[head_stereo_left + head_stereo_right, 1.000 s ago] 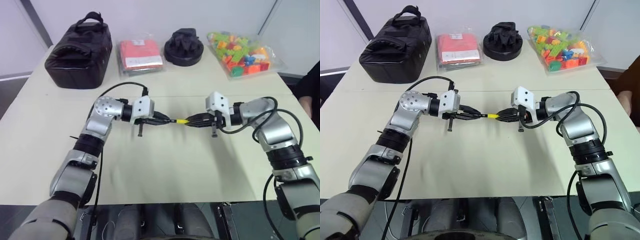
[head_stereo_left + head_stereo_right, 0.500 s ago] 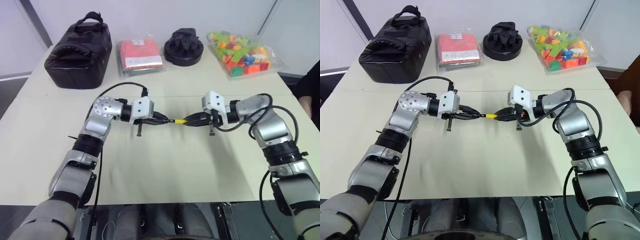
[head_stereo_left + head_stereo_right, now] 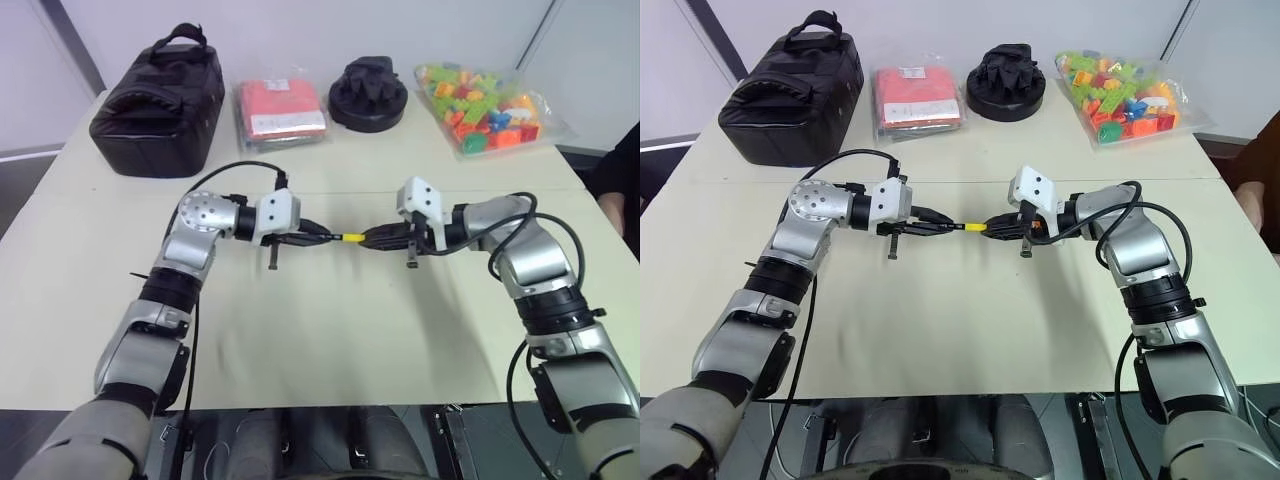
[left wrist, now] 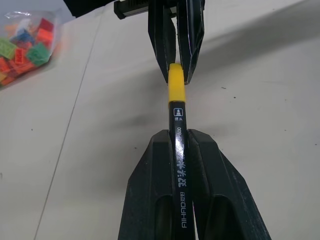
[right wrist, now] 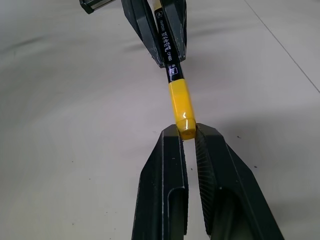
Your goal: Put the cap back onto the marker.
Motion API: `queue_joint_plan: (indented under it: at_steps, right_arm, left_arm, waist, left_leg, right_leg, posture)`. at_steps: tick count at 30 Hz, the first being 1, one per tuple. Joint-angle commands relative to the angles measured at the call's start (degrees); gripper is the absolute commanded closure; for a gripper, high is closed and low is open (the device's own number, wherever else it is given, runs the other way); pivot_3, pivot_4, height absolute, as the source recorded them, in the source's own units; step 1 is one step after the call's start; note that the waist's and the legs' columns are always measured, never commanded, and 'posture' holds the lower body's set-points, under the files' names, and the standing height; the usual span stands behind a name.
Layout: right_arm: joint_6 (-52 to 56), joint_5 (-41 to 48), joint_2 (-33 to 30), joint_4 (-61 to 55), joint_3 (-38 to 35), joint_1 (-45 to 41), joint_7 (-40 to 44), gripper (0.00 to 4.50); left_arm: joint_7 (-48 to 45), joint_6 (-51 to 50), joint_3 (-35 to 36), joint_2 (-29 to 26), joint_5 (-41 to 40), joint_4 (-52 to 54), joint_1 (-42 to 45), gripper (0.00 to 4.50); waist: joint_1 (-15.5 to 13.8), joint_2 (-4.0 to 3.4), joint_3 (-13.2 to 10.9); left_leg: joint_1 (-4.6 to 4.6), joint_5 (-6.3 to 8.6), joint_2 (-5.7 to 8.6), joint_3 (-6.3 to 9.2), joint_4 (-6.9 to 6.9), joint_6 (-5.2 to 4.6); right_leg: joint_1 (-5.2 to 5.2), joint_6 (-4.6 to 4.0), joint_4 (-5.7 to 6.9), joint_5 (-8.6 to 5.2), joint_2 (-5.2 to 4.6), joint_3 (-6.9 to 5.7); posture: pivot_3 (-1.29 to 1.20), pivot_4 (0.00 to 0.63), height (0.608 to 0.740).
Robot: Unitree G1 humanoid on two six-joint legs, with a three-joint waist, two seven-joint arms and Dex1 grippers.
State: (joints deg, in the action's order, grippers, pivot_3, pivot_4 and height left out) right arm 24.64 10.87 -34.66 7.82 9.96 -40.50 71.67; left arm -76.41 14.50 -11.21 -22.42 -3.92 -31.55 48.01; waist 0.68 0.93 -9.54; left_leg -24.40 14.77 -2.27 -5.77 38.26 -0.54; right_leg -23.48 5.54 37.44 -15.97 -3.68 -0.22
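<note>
Above the middle of the table, between both arms: left gripper clamped on the marker, right gripper pinched on the far tip of the cap. Pointed at one another, tips near, marker and cap forming one straight line held clear of the tabletop.

Step in hand, judged from the wrist views: seating the cap. Already butted against the black barrel with no gap visible, though impossible to tell whether clicked fully home. Next move likely calls for a short, straight push along the shared axis, no sideways drift, then loosening the right fingers while keeping the left clamp firm. Risk of the cap slipping, given how little of its end sits between the pads.

Marker: thin, black, white lettering along the barrel, small white-framed symbol just before the yellow. Cap: short, glossy, bright yellow, rounded at its end, about as thick as the barrel.

Farther out, along the far edge of the table: black bag at far left, red packet beside it, black round object next, bag of coloured blocks at far right.
</note>
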Motion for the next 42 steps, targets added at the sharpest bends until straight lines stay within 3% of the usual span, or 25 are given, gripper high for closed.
queue_joint_plan:
  at_steps: [1, 16, 19, 25, 26, 31, 35, 39, 42]
  right_arm:
    - [-1.2, 3.89, 3.46, -6.93, 1.33, -1.45, 1.5, 4.46]
    - [-1.57, 2.14, 1.16, -6.22, 1.71, -0.05, 2.51, 4.46]
    - [-2.34, 1.04, -0.13, -5.13, 1.33, 0.09, 2.53, 3.28]
    - [-3.37, 0.44, -2.86, -4.56, 0.88, 0.27, 2.85, 0.14]
    - [-3.71, 0.37, -3.68, -4.46, 0.62, 0.38, 2.91, 0.01]
    - [-4.05, 1.37, -8.99, -3.46, -5.67, 1.64, -0.39, 0.01]
    - [-0.92, 4.25, -9.61, -7.41, -12.77, 6.73, -6.63, 0.01]
    - [3.56, 7.88, -4.01, -14.21, -20.78, 13.67, -18.24, 0.01]
    - [5.98, 8.74, 2.1, -19.06, -24.26, 17.83, -28.41, 0.01]
  left_arm:
    - [0.8, 0.81, -1.56, 3.11, -0.72, 1.08, 0.89, 4.5]
    - [1.03, 0.85, -1.46, 2.75, -0.61, 1.05, 0.41, 4.5]
    - [1.04, 0.84, -1.26, 2.44, -0.64, 0.97, 0.19, 4.5]
    - [1.26, 0.77, -0.95, 1.81, -0.72, 0.86, -0.15, 4.5]
    - [1.47, 0.72, -0.87, 1.53, -0.69, 0.83, -0.23, 4.5]
    - [4.44, -3.14, 1.15, -0.97, -1.51, 3.28, -2.61, 4.5]
    - [11.59, -15.55, 6.02, -2.61, -5.08, 10.95, -7.71, 4.5]
    - [24.59, -36.67, 13.28, -2.21, -9.99, 24.82, -17.02, 4.5]
    - [39.15, -45.93, 20.15, 1.98, -11.14, 34.21, -23.84, 4.5]
  waist:
    - [-0.01, 0.0, 0.0]
    - [-0.02, 0.0, 0.0]
    - [-0.08, 0.0, 0.0]
    - [-0.01, 0.01, -0.01]
    - [-0.01, 0.01, -0.01]
    - [-0.07, 0.01, -0.01]
    - [-0.02, 0.02, -0.01]
    - [0.17, 0.01, 0.0]
    - [0.16, -0.01, 0.01]
  left_leg:
    - [0.0, 0.0, 0.0, 0.0, 0.0, 0.0]
    - [0.0, 0.0, 0.0, 0.0, 0.0, 0.0]
    - [0.0, 0.0, 0.0, 0.0, 0.0, 0.0]
    - [-0.01, 0.0, 0.0, 0.02, 0.0, 0.0]
    - [-0.01, 0.0, 0.0, 0.02, 0.0, 0.0]
    - [-0.01, 0.0, 0.0, 0.01, 0.0, 0.0]
    - [-0.01, 0.01, -0.02, 0.03, -0.03, -0.01]
    - [0.0, 0.0, -0.07, 0.05, -0.04, 0.0]
    - [0.04, 0.0, -0.12, 0.06, -0.05, 0.01]
  right_leg:
    - [0.0, 0.0, 0.0, 0.0, 0.0, 0.0]
    - [0.0, 0.0, 0.0, 0.0, 0.0, 0.0]
    - [0.0, 0.0, 0.0, 0.0, 0.0, 0.0]
    - [0.0, 0.0, 0.0, 0.0, 0.01, 0.0]
    - [-0.01, 0.0, 0.0, 0.0, 0.01, 0.0]
    - [-0.01, 0.0, 0.0, 0.0, -0.01, 0.0]
    - [0.01, 0.0, -0.04, 0.0, -0.03, 0.0]
    - [0.0, 0.0, 0.0, 0.0, -0.03, 0.01]
    - [0.03, 0.0, 0.03, 0.0, -0.03, 0.04]
  posture:
    - [0.0, 0.15, 0.74]
    - [0.0, 0.15, 0.74]
    - [0.0, 0.15, 0.74]
    - [0.0, 0.15, 0.74]
    - [0.0, 0.15, 0.74]
    - [0.0, 0.15, 0.74]
    - [0.0, 0.15, 0.74]
    - [0.0, 0.15, 0.74]
    - [0.0, 0.15, 0.74]
